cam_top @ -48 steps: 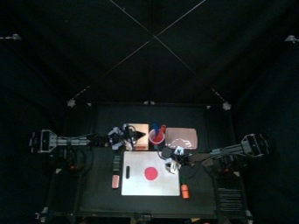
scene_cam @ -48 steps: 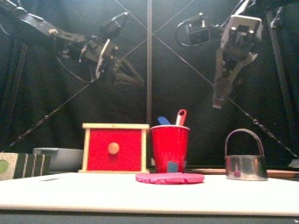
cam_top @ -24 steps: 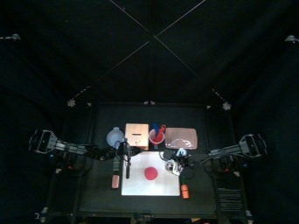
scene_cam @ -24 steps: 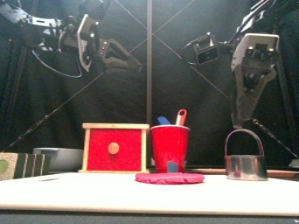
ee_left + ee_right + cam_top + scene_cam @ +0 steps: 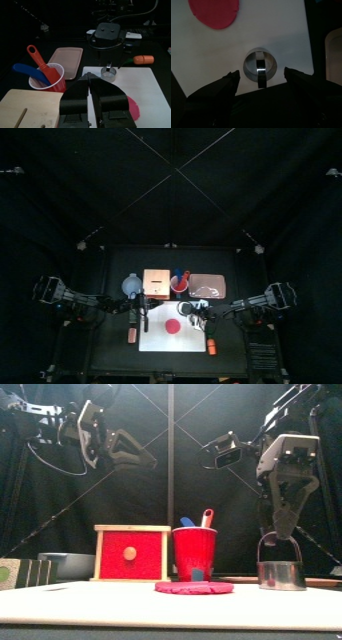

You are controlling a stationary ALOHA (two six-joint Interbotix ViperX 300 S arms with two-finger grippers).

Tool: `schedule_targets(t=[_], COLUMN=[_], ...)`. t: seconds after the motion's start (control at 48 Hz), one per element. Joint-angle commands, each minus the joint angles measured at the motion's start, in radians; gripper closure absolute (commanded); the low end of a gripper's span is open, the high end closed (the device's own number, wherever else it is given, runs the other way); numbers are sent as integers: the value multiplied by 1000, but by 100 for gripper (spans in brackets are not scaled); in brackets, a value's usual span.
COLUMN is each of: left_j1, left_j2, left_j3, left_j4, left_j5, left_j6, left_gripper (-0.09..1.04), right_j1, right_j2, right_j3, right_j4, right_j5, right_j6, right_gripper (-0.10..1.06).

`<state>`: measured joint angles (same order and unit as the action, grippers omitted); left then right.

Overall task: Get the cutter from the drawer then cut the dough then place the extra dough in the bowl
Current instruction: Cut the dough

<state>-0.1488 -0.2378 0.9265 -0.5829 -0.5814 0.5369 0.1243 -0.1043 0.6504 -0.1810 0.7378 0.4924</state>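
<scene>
Over the board (image 5: 154, 340), our right gripper (image 5: 279, 532) hangs with jaws spread wide above the cutter (image 5: 260, 67); our left gripper (image 5: 90, 82) hovers high, jaws pressed together.

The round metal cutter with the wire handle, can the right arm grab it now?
Probably yes. The right gripper hangs open directly above the round metal cutter, with a jaw out to each side of it, and nothing lies between them.

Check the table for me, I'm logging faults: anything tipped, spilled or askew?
Nothing stands out: the cutter stands upright on the board, the dough lies flat, the cup is upright, the right claw open above the cutter.
</scene>
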Motion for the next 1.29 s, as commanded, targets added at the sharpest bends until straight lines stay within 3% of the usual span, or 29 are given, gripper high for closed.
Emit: schedule_targets(t=[0.021, 0.25, 0.646, 1.021, 1.292], left_j1=[-3, -6, -9, -11, -8], left_j2=[-12, -12, -2, 9, -32], left_j3=[-8, 2, 2, 12, 103], left_j4=[-14, -37, -46, -72, -150], left_j5=[-18, -20, -20, -20, -37], left_j6=[0, 2, 0, 2, 5], left_gripper=[56, 56, 56, 56, 57], right_j1=[-8, -21, -20, 46, 78], right_j2=[2, 29, 31, 98, 195], right_j3=[-37, -54, -92, -285, -426], right_j4=[6, 63, 77, 109, 100], right_j5=[3, 38, 55, 170, 178], right_j6=[-43, -89, -77, -75, -89], right_gripper=[-2, 7, 37, 39, 39])
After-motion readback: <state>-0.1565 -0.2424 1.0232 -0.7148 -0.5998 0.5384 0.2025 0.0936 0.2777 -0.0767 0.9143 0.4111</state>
